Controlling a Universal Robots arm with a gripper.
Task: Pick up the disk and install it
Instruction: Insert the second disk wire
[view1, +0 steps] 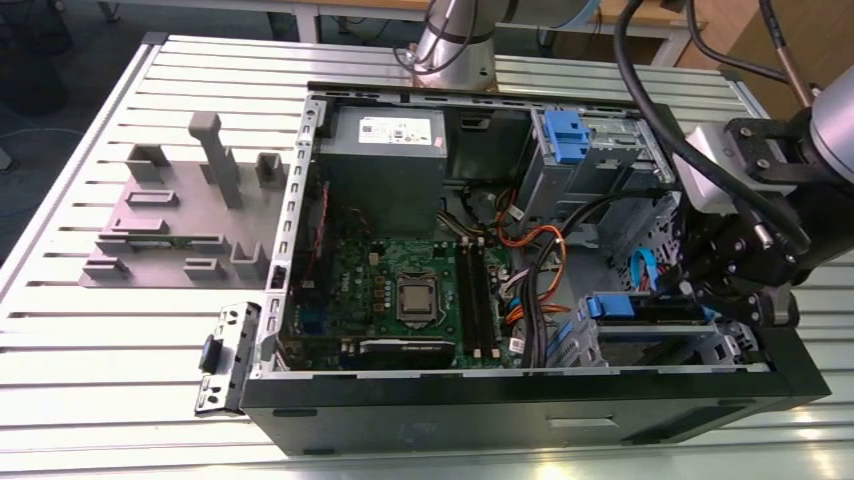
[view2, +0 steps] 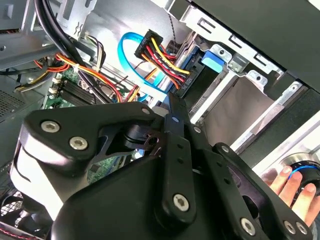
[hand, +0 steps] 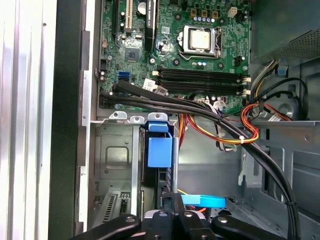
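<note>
Disk (hand: 159, 150) sits on its edge in the lower drive cage (hand: 112, 160) of the open computer case (view1: 534, 400). You see its blue bracket from above in the first wrist view. In the exterior view the same blue bracket (view1: 627, 306) lies at the corner of the case toward the exterior view's right, close to the front wall. In the second wrist view the disk (view2: 202, 75) is between the metal cage walls, and a plug with red, yellow and black wires (view2: 152, 42) lies against its end, with a light blue flat cable (view2: 131, 47) looping just beside it.

Your gripper (hand: 172, 200) is right at the disk's end. Its fingers (hand: 176, 215) look pressed together, with no gap between them. They do not pinch the disk's edge; I cannot tell if they touch it. In the second wrist view the gripper (view2: 175, 107) points toward the disk, and in the exterior view it (view1: 707, 300) hangs over the cage, inside the case.

Beside the cage is the green motherboard (hand: 175, 55) with its processor socket (hand: 200, 39). The grey power supply (view1: 387, 150) stands at the far end of the case, and another blue latch (view1: 566, 135) is on the upper cage near it. The case lies on a slatted metal table (view1: 107, 330), where a grey fixture block (view1: 187, 210) stands right beside it. A person's hand (view2: 292, 185) rests outside the case, on a round object with a blue ring (view2: 305, 167).
</note>
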